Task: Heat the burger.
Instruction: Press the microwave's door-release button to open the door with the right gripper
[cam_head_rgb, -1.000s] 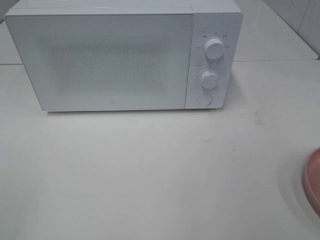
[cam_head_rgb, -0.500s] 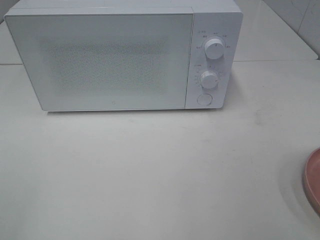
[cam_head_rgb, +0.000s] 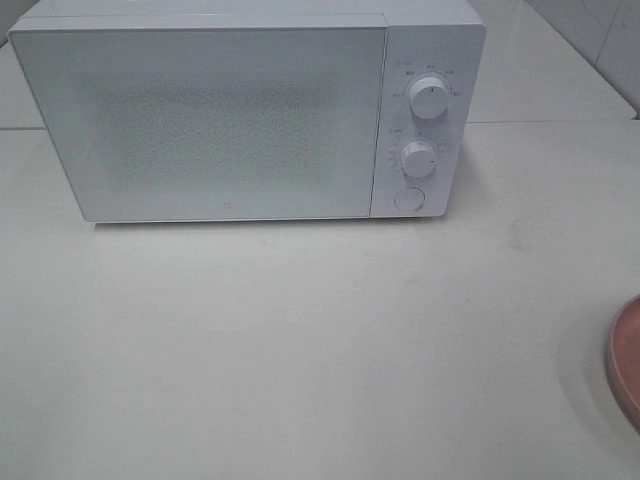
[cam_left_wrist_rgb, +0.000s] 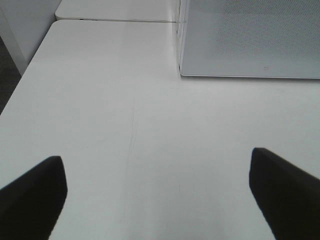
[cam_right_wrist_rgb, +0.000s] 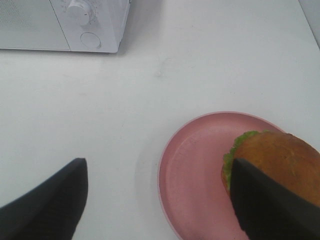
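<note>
Left pincer (cam_left_wrist_rgb: 156, 156) hangs over the white table (cam_left_wrist_rgb: 125, 115) with its jaws spread wide, holding and touching nothing. Ahead of it the white microwave (cam_head_rgb: 230, 120) stands at the back of the table, door closed. Right pincer (cam_right_wrist_rgb: 159, 165) is also wide apart and empty, above the pink plate (cam_right_wrist_rgb: 195, 165) at the table's right. The burger (cam_right_wrist_rgb: 280, 160) sits on that plate, partly hidden behind one dark finger (cam_right_wrist_rgb: 265, 205), well apart from the microwave.
</note>
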